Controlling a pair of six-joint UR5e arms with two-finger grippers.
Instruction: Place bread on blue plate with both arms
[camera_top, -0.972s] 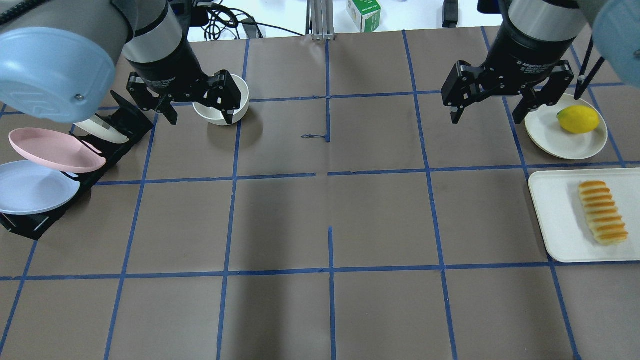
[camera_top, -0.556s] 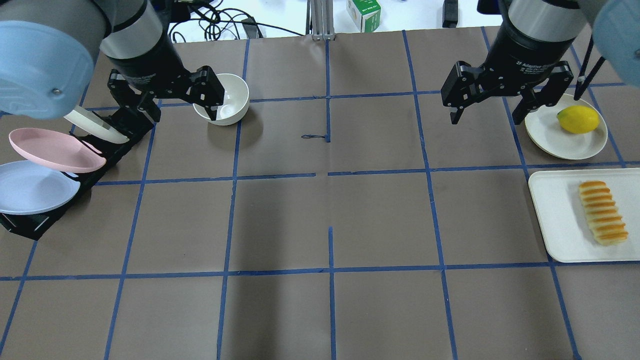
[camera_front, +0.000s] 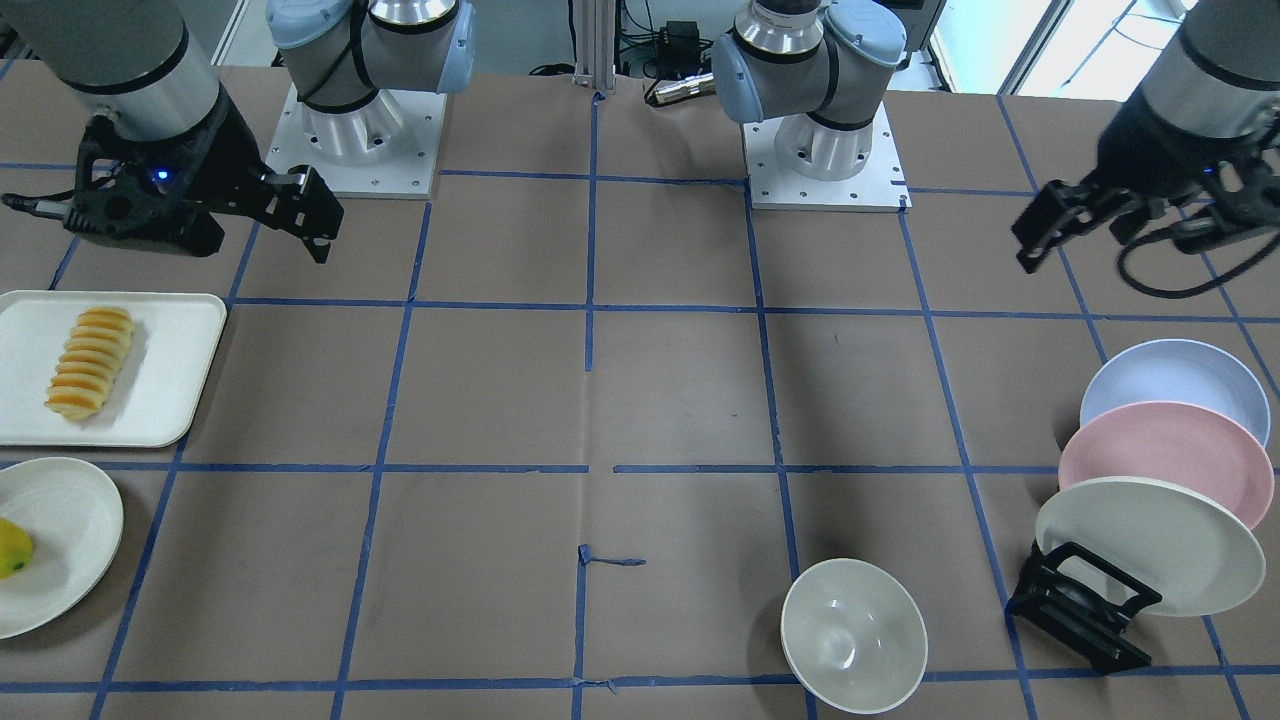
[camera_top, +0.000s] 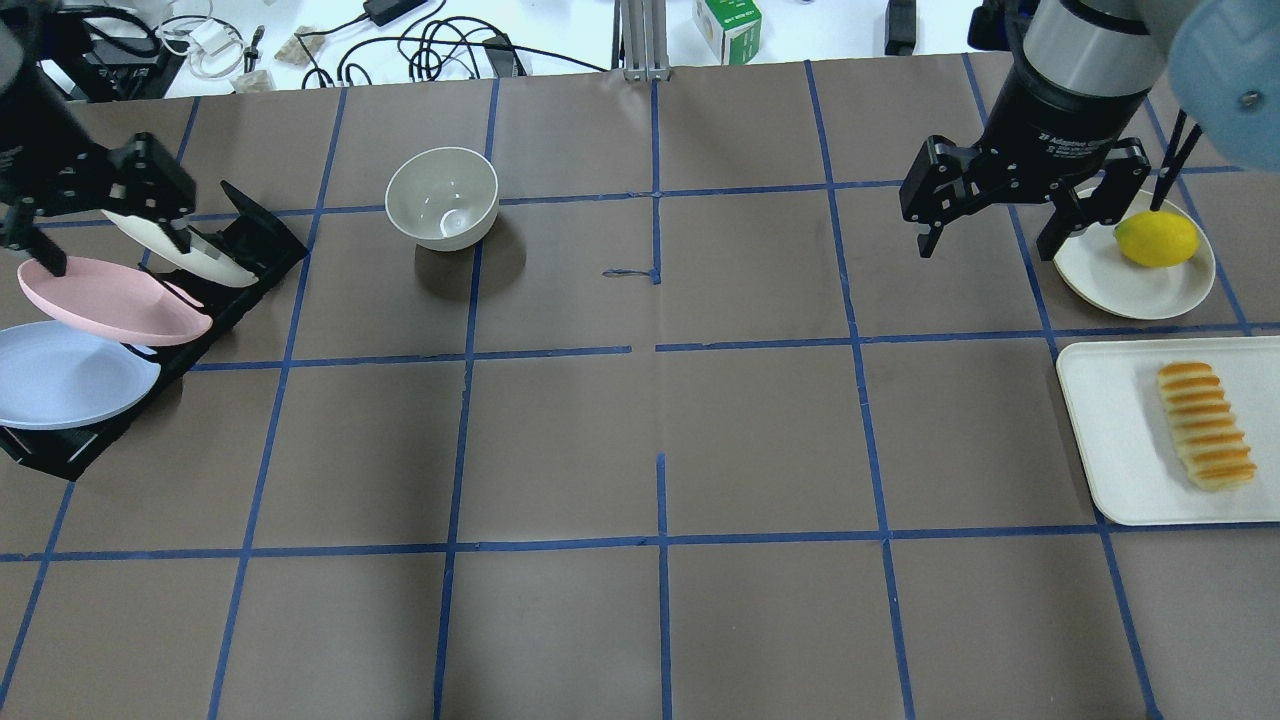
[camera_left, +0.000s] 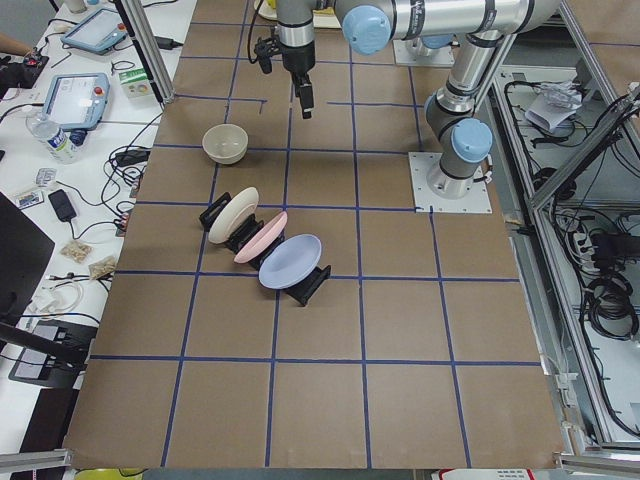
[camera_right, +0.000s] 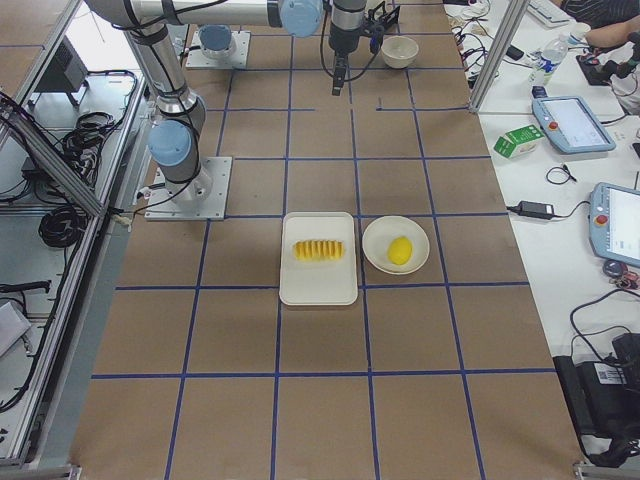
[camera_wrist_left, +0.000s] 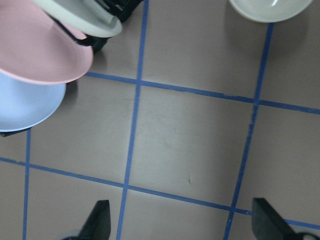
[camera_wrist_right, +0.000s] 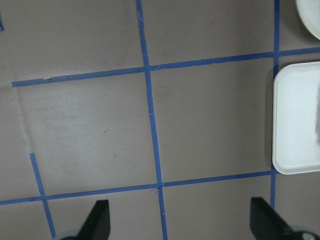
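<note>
Far left of the bowl (camera_top: 442, 198), the blue plate (camera_top: 60, 375) leans in a black rack (camera_top: 255, 235). It is the plate nearest the robot, with a pink plate (camera_top: 100, 300) and a cream plate (camera_top: 215, 265) beyond it. The left gripper (camera_wrist_left: 182, 220) hangs near that rack, fingers spread wide and empty. Well right of the bowl, the right gripper (camera_top: 988, 245) hovers with fingers apart, holding nothing. Farther right of the bowl a lemon (camera_top: 1156, 238) sits on a small plate (camera_top: 1110, 280). Nearer the robot, the bread (camera_top: 1205, 425) lies on a white tray (camera_top: 1110, 440).
</note>
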